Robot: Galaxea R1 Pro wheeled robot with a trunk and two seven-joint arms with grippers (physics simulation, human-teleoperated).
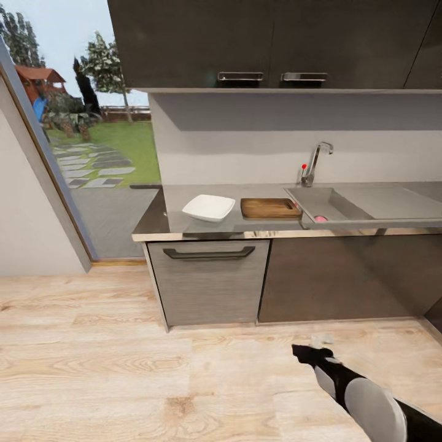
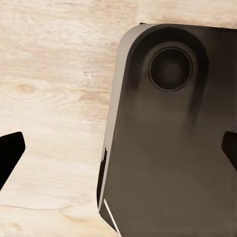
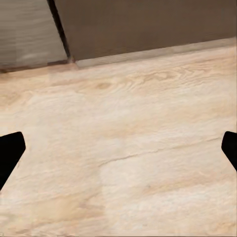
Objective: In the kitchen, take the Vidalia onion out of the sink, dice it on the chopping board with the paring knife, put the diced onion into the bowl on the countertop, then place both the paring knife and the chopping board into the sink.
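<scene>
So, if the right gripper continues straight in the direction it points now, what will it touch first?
Most likely the wooden floor. The right gripper is open with nothing between its fingertips, and its wrist view looks down onto bare planks. The dark cabinet base lies further ahead, though depth is hard to judge.

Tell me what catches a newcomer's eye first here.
A white bowl and a wooden chopping board sit side by side on the grey countertop, left of the steel sink. Something pinkish peeks from the basin. Low at the right, the robot's right arm hangs over the wood floor.
</scene>
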